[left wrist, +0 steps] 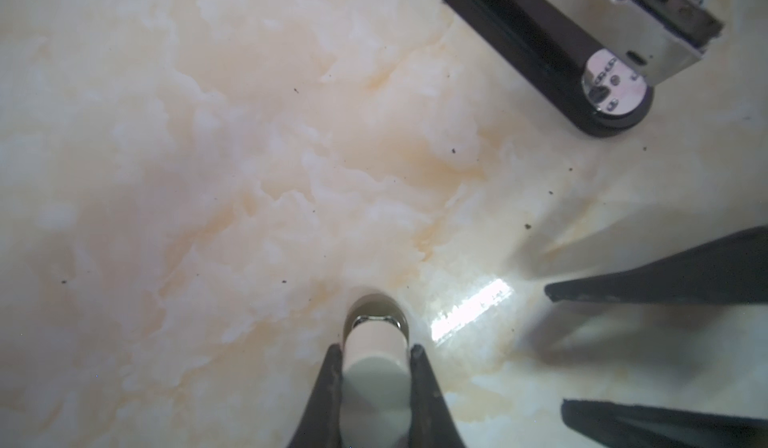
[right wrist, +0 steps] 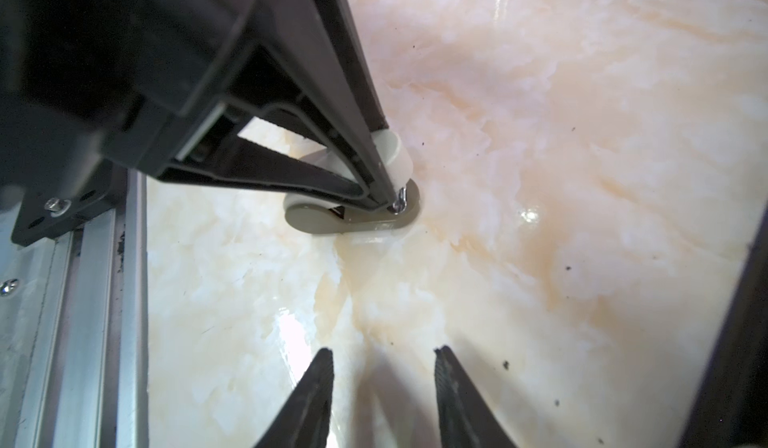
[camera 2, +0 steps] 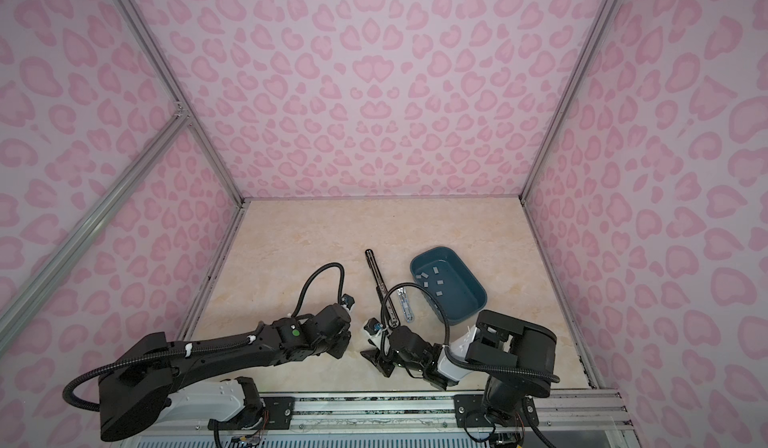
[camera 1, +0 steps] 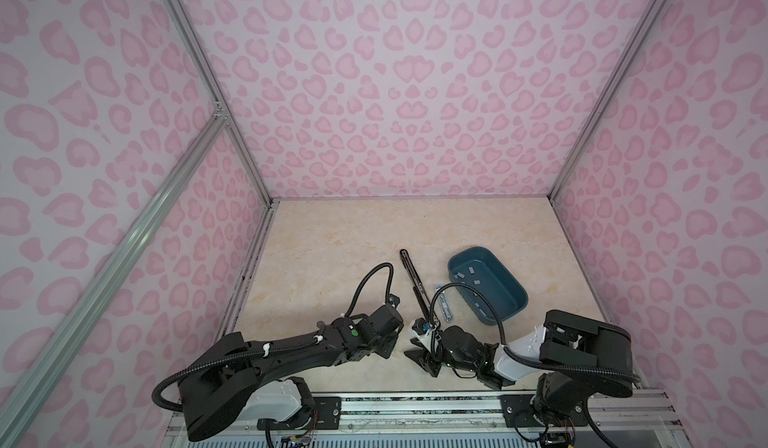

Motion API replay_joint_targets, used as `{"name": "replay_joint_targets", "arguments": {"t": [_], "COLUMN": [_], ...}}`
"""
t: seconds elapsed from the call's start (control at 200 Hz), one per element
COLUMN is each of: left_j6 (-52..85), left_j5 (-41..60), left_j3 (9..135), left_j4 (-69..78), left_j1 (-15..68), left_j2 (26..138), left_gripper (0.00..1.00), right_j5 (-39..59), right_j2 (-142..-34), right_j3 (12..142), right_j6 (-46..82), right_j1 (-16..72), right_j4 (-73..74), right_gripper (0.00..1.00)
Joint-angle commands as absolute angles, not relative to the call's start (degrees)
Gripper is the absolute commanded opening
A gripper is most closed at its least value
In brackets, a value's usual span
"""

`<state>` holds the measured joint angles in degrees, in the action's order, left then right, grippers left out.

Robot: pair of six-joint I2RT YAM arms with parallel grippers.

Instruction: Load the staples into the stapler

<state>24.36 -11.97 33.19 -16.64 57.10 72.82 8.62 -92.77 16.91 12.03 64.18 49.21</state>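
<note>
left fingers (left wrist: 328, 388) clamped on stapler (left wrist: 374, 342); right fingers (right wrist: 320, 392) open, empty. Pin it to counter (left wrist: 208, 176) while right reaches for it.

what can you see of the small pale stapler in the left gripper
The small pale stapler is short and rounded: a whitish, smooth, plastic-looking top over a flat taupe base, with shiny metal at the end away from the wrist. Its base lies on the marble-look table, near the aluminium rail. The left gripper is shut on it, with a black finger against each side. Whether the top is lifted cannot be told.
</note>
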Motion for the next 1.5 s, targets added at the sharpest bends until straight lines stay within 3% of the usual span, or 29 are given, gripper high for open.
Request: {"name": "replay_joint_targets", "arguments": {"t": [0.0, 0.11, 0.31, 0.49, 1.09, 1.5], "left_j6": [23.14, 19.87, 12.03, 6.87, 3.94, 5.01], "left_j5": [-12.75, -13.57, -13.21, -12.84, -6.29, -4.26], "left_j3": [33.33, 34.73, 32.56, 30.54, 28.88, 27.75], "left_j4": [-15.15, -15.04, -6.30, -1.41, 2.09, 2.75], "left_j1": [57.13, 57.17, 58.75, 58.89, 59.42, 59.41], "left_j2": [70.45, 66.67, 57.15, 53.64, 49.72, 43.09], "left_gripper": [0.10, 0.04, 0.04, 0.04, 0.04, 0.04], "right_j5": [7.69, 4.66, -8.49, -10.89, -4.91, -4.39], "right_j2": [-92.06, -86.93, -69.20, -60.56, -67.57, -70.73], "right_j3": [16.98, 18.53, 24.31, 26.57, 32.75, 29.65], "right_j6": [14.60, 19.74, 27.56, 31.40, 32.74, 35.81], "right_j1": [64.36, 64.77, 64.88, 64.33, 64.17, 63.82], "right_j4": [52.78, 48.10, 25.52, 18.27, 16.07, 21.93], "right_gripper": [0.40, 0.39, 0.32, 0.32, 0.30, 0.25]}}
